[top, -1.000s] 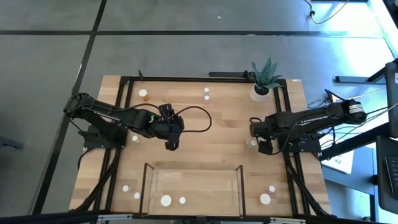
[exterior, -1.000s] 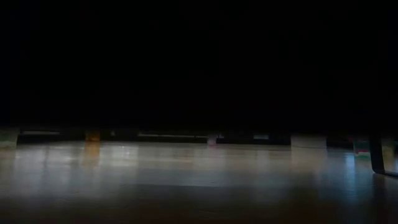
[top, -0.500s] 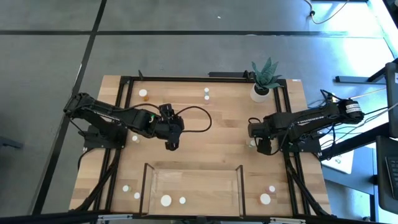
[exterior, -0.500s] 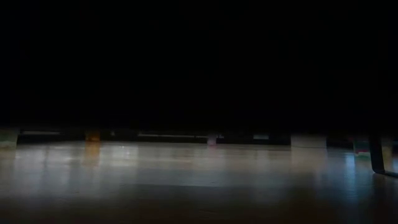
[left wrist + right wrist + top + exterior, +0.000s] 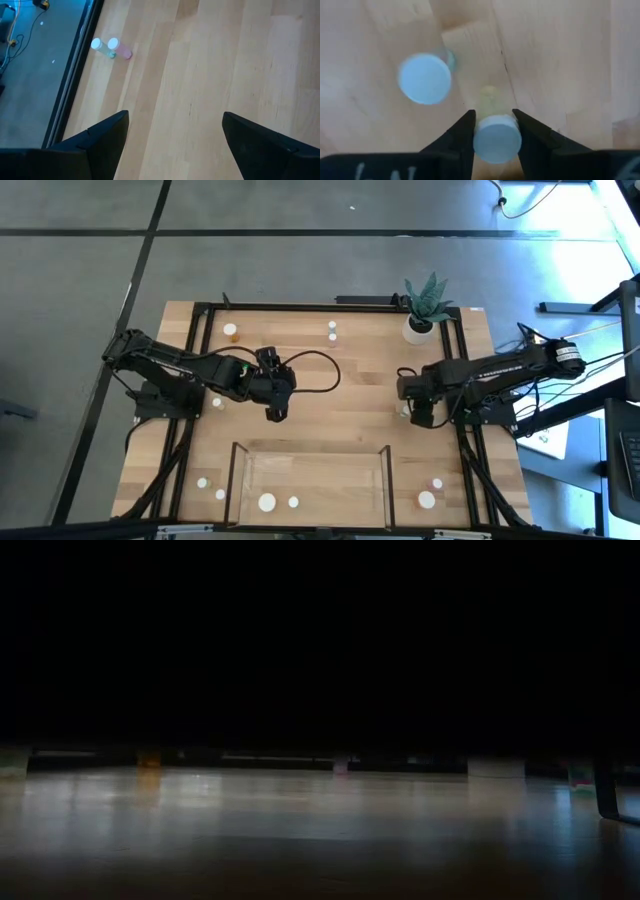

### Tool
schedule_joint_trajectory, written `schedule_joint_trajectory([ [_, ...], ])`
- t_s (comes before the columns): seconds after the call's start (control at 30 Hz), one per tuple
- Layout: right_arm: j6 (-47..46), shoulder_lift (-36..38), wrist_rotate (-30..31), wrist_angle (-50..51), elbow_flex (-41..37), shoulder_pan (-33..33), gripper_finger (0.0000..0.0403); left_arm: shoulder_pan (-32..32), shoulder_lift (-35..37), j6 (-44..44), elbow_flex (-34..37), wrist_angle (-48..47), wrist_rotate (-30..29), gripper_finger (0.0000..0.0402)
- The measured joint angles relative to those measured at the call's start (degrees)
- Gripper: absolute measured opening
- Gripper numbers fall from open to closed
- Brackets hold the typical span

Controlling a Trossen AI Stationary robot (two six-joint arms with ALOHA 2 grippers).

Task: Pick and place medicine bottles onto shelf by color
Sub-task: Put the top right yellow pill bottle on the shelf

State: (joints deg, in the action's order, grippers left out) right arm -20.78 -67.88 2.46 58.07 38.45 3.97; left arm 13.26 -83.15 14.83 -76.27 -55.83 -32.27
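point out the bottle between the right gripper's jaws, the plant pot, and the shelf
Bottle (image 5: 497, 139), right wrist view, on its white cap.
Plant pot (image 5: 418, 330), high view, on its rim.
Shelf (image 5: 310, 465), high view, on bare board.

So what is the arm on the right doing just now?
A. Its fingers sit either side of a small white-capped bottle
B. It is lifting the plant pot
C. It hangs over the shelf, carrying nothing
A: in the right wrist view, the right gripper has its two fingers pressed against the sides of a white-capped bottle.
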Motion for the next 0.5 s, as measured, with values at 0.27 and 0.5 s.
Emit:
schedule_joint_trajectory([
  [0.27,-0.71,0.00,3.51,7.28,10.65,0.02,0.0116,0.01,0.00,-0.02,0.00,0.00,0.00,0.0315],
  [0.5,-5.31,-0.48,12.72,15.77,25.40,-0.11,0.0116,0.02,0.00,-0.02,0.00,0.00,0.01,0.0315],
])
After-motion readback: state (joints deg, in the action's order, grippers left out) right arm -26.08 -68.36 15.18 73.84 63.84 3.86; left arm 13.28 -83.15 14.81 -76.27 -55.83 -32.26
